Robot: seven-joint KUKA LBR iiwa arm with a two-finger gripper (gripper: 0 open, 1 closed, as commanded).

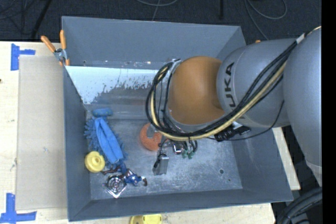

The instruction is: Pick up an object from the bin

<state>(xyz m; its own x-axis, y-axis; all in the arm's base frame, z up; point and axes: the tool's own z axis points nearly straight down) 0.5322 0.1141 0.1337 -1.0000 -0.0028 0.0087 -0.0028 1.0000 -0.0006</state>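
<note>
low over the middle of the bin [152, 42], beneath the orange wrist cover [194, 92] and its looped cables [155, 97]: the gripper [161, 164], close above bare floor. cannot tell whether spread apart or pressed together, with most of it masked by cover and cables.

nearest to it: an orange round piece [149, 138], just to the far left of the gripper and half tucked under the cover. probably the thing to take, not yet gripped. well apart to the left: a blue fuzzy cloth [106, 140] stretched from far to near, a small blue block [102, 112] at its far end, a yellow disc [95, 161] just beside its near end, and a tangle of blue and silver bits [121, 181] by the near wall.

to do this step well: shift a little left and far, centring over the orange piece before dropping. spread wide enough to straddle it, lining up across its narrowest span. come straight down and stop short of scraping the floor. close gently, then test for a firm bite before lifting. stay clear of the cloth to avoid snagging its loose fringe. raise straight up. with a catch on only 1 edge, let go and re-centre rather than haul.
</note>
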